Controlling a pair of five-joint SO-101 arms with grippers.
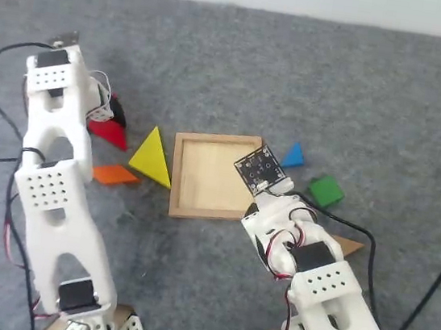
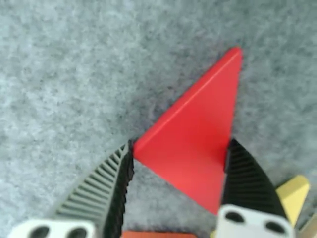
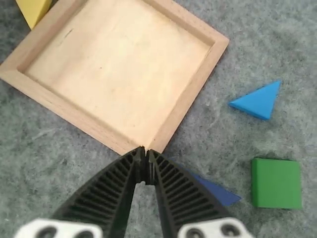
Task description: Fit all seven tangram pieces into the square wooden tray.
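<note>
The empty square wooden tray (image 1: 211,176) lies mid-table. To its left a red triangle (image 2: 198,134) lies flat on the grey mat, and my left gripper (image 2: 181,145) is part open around it, one finger against each side. In the high view this gripper (image 1: 116,115) sits at the red triangle (image 1: 109,132). My right gripper (image 3: 145,151) is shut and holds nothing; its tips hover at a corner of the tray (image 3: 119,74). A dark blue piece (image 3: 218,193) is partly hidden under its finger.
A yellow triangle (image 1: 152,158) and an orange piece (image 1: 113,174) lie left of the tray. To the tray's right are a blue triangle (image 1: 293,155), a green square (image 1: 326,190) and a tan triangle (image 1: 348,245). Cables trail from both arms.
</note>
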